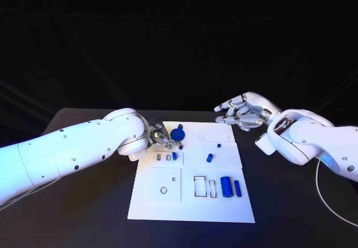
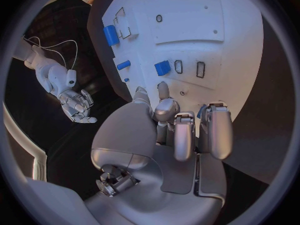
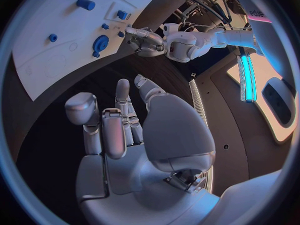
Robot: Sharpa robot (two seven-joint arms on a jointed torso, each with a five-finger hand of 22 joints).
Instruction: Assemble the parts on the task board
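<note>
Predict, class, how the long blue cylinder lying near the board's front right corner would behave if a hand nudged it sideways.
The blue cylinder looks round and lies on its side on the flat task board, so it would probably roll. It looks small and rigid, so likely light and unbending.

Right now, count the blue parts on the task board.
7 show: a round part by the left hand, small ones at, two bars near. Others may be hidden.
</note>
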